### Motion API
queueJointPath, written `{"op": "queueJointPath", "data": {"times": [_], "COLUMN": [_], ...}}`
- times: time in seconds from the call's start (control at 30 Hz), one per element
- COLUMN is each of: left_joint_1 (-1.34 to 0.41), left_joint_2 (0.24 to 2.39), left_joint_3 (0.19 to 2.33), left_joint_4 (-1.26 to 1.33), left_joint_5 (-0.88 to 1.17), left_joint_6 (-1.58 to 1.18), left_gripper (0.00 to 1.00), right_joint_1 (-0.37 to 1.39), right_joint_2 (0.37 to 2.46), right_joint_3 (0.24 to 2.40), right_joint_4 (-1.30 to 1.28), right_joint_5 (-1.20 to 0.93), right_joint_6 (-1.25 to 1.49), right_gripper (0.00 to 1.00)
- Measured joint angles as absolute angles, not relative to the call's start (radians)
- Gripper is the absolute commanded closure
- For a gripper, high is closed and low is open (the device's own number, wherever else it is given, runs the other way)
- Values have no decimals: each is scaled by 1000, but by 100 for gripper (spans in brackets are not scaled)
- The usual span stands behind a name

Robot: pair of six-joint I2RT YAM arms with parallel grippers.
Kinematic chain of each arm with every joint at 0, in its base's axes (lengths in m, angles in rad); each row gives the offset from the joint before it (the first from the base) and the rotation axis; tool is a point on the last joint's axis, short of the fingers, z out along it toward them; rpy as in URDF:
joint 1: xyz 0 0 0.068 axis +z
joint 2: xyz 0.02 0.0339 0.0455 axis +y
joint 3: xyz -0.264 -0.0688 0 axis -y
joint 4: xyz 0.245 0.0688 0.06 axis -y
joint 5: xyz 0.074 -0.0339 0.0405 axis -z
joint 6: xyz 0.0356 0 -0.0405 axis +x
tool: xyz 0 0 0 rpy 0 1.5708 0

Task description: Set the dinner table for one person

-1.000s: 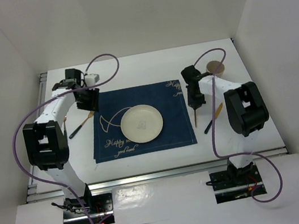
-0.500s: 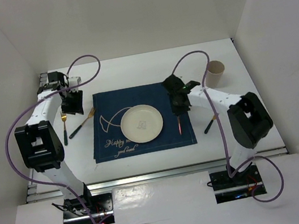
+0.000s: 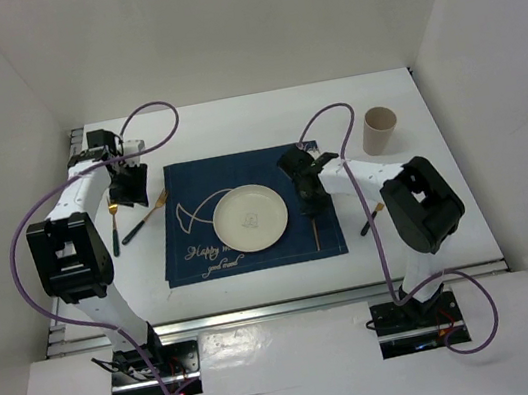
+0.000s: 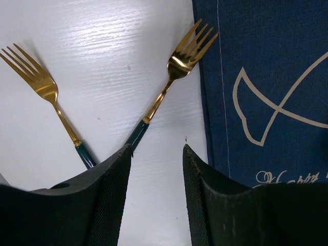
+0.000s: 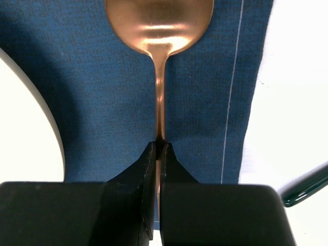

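Observation:
The white dinner table (image 3: 231, 122) carries a navy placemat (image 3: 203, 258) with a white plate (image 3: 249, 217) on it. My right gripper (image 3: 311, 198) is shut on the handle of a copper spoon (image 5: 159, 20) and holds it low over the mat's right strip, just right of the plate; in the right wrist view the gripper (image 5: 160, 144) pinches the thin stem. My left gripper (image 3: 127, 192) is open and empty over bare table left of the mat; in the left wrist view the gripper (image 4: 156, 149) has two gold forks with dark green handles, one (image 4: 177, 64) and the other (image 4: 43, 87), ahead of its fingers.
A tan cup (image 3: 379, 129) stands at the back right. A gold utensil with a dark green handle (image 3: 370, 219) lies right of the mat; its handle shows in the right wrist view (image 5: 306, 185). Aluminium rails edge the table at left and front.
My right gripper has carried the spoon leftward from the bare table onto the mat beside the plate. My left gripper moved left off the mat's corner to above the forks.

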State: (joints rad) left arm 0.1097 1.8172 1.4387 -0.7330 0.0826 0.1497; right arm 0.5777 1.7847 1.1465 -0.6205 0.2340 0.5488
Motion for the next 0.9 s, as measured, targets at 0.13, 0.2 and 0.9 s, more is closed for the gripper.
{"op": "queueJointPath", "data": {"times": [0.13, 0.2, 0.9], "left_joint_1": [111, 114, 120], "left_joint_2": [1817, 1817, 1816], "left_joint_3": [1439, 1439, 1366], "left_joint_4": [-733, -733, -650], "left_joint_5": [83, 83, -243], "left_joint_6": [150, 150, 280], "left_gripper": [48, 48, 37], "right_joint_1": [574, 566, 514], "right_joint_2": [1788, 1791, 1827], "right_joint_3": [1147, 1147, 1233], "right_joint_4": [-620, -620, -670], "right_joint_5": [253, 257, 247], "right_joint_6": [537, 529, 534], "right_gripper": [100, 100, 27]}}
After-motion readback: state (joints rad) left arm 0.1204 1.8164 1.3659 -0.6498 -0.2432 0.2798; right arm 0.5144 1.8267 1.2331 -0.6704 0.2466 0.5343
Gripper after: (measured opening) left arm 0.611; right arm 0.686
